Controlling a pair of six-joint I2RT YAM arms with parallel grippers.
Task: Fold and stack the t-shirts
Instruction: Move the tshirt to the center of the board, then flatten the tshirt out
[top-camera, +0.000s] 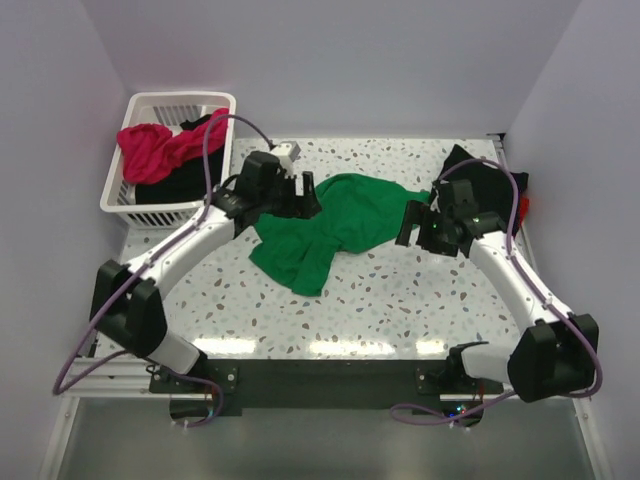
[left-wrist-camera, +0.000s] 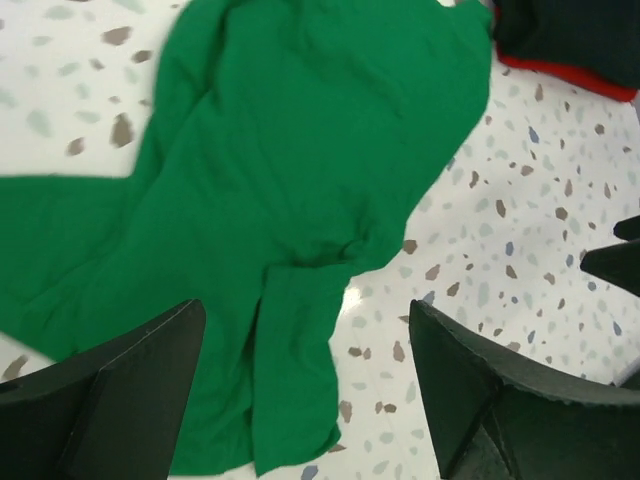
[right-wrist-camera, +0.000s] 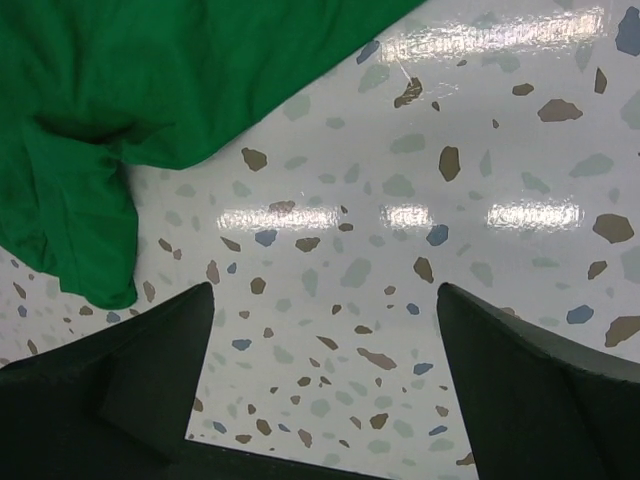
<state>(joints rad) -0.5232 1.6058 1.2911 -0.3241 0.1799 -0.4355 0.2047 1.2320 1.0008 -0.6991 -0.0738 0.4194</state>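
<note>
Green t-shirt lies rumpled mid-counter, right between the two arms. Left fingers hang at its far-left edge, spread wide and holding nothing. From the left wrist, those fingers straddle a folded flap of the green t-shirt; cloth fills most of that view, and whether the tips touch it I cannot tell. Over on the other side, the right fingers sit just beside the shirt's right edge, also parted and empty. The right wrist shows the right fingers over bare speckled counter, with the green hem up and to the left, outside the gap.

Edges now: a drooping green lobe reaches toward the near side. Open counter runs along the front and to the near left. At the far right lies a black t-shirt with a red edge peeking beneath it. At the far left stands the white basket, holding a magenta t-shirt atop black cloth.
</note>
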